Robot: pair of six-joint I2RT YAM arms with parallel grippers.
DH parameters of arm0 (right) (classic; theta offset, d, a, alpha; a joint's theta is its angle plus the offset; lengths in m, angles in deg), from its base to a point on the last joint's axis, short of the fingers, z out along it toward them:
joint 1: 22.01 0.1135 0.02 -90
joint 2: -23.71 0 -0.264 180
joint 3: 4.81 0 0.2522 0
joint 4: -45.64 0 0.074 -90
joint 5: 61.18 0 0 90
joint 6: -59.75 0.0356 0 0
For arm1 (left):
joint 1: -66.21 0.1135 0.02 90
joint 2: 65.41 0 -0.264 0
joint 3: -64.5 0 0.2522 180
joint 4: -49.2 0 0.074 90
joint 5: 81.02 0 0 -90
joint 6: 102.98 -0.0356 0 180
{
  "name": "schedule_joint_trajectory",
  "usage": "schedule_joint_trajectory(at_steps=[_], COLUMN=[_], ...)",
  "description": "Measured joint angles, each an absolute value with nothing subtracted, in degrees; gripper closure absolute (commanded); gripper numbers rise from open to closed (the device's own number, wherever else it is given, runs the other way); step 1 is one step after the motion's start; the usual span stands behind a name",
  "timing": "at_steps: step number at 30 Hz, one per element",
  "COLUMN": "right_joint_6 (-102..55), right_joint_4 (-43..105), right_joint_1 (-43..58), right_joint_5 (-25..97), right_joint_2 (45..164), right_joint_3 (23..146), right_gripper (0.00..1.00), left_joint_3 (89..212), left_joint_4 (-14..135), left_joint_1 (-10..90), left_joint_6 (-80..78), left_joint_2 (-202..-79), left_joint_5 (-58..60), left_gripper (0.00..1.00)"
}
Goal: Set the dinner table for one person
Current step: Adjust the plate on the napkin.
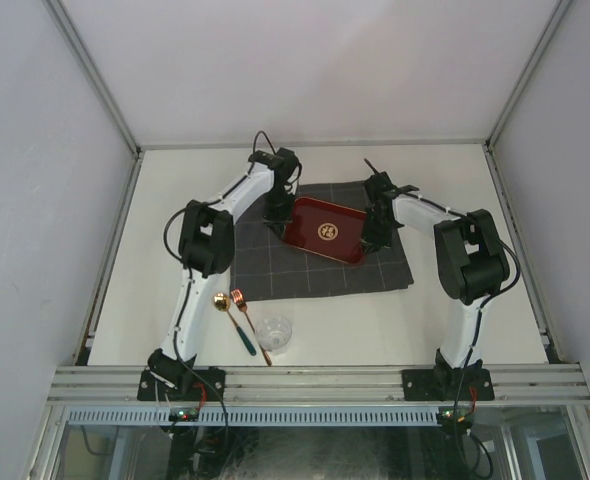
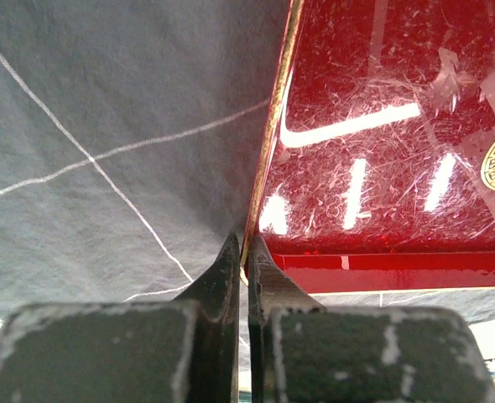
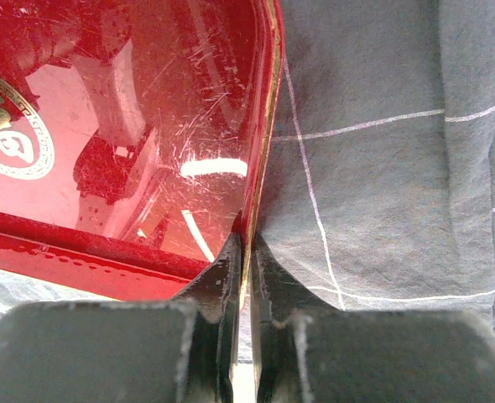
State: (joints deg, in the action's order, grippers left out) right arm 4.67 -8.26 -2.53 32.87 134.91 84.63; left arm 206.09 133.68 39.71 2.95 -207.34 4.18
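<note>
Over the cloth [image 1: 275, 278], left gripper [image 2: 246, 252] and right gripper [image 3: 246, 248] clamp the tray [image 2: 373, 210].

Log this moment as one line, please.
left pincer: shut on red tray rim | right pincer: shut on opposite rim | tray: over checked cloth

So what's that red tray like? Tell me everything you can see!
The red tray is a shiny rectangle with rounded corners, a thin gold rim and a round gold emblem in the middle. Fine scratches cover its glossy surface. It is empty and sits slightly askew on the dark grey checked cloth. The left gripper and right gripper each pinch an opposite edge between shut fingers.
</note>
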Motion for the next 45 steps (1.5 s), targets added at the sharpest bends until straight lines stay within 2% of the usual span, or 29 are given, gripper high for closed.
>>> schedule_joint_trajectory(at_steps=[6,12,17,29,45], right_joint_6=[4.3,2.5,-0.1,-3.0,-5.0], right_joint_4=[-9.8,-15.2,-18.8,-23.4,-26.9], right_joint_1=[-2.3,-1.7,-1.5,-1.3,-1.2], right_joint_5=[32.7,31.2,30.4,31.0,30.9], right_joint_2=[134.9,135.7,139.3,147.0,150.5], right_joint_3=[85.7,92.9,99.2,104.5,110.1], right_gripper=[1.0,1.0,1.0,1.0,1.0], left_joint_3=[201.0,195.5,188.1,174.5,169.3], left_joint_4=[131.6,129.1,124.8,117.5,114.0], left_joint_1=[39.6,39.6,39.4,37.3,36.3], left_joint_6=[4.1,5.5,7.3,11.2,13.5], left_joint_2=[-203.8,-199.2,-194.3,-188.5,-185.5], left_joint_5=[4.4,5.0,5.9,6.8,7.8], left_gripper=[1.0,1.0,1.0,1.0,1.0])
